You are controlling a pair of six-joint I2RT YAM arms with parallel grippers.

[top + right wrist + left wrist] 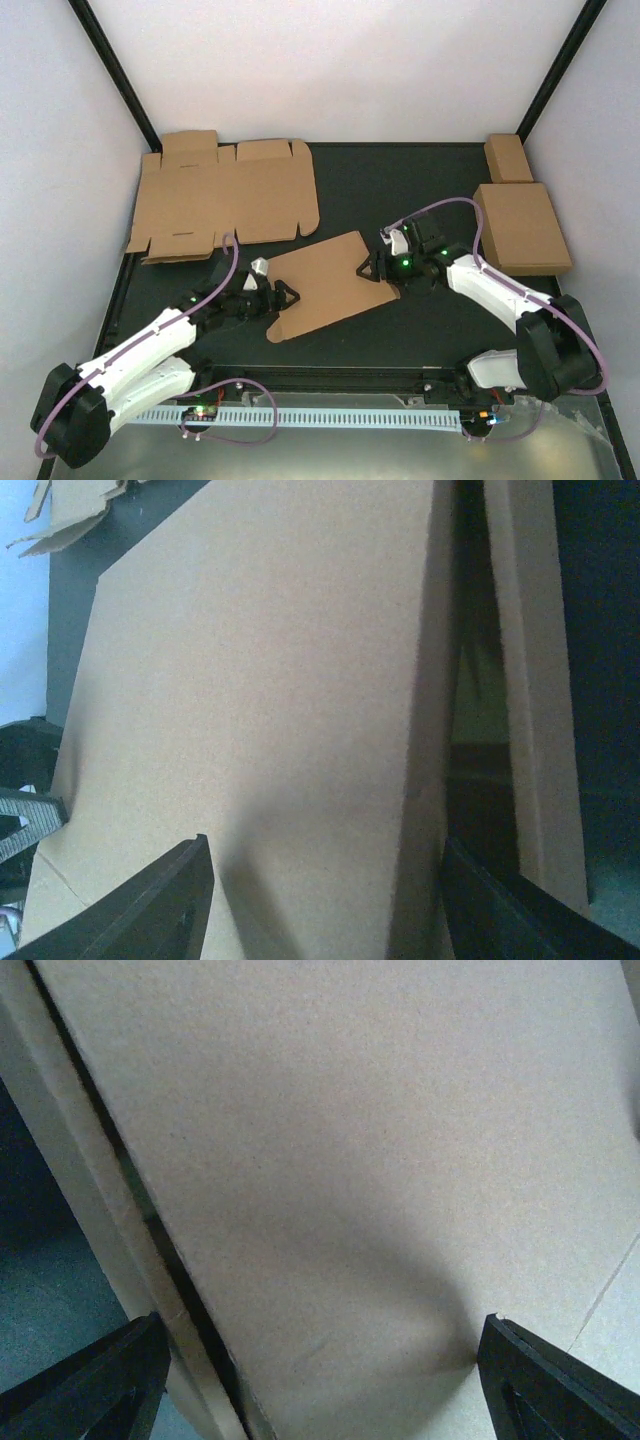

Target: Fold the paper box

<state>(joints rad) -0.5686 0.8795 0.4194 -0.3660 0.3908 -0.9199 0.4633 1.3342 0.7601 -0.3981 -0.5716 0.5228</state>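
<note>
Though nearly shut, a plain brown, matte paper box (325, 285)

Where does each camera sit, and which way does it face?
Top external: above and behind the arms, looking down on the table; left arm and right arm show, meeting at the paper box.
Left wrist: on the left arm, facing the paper box up close; left fingers in the bottom corners.
Right wrist: on the right arm, looking along the paper box; right fingers at the bottom.
Shared: all three see the paper box.
</note>
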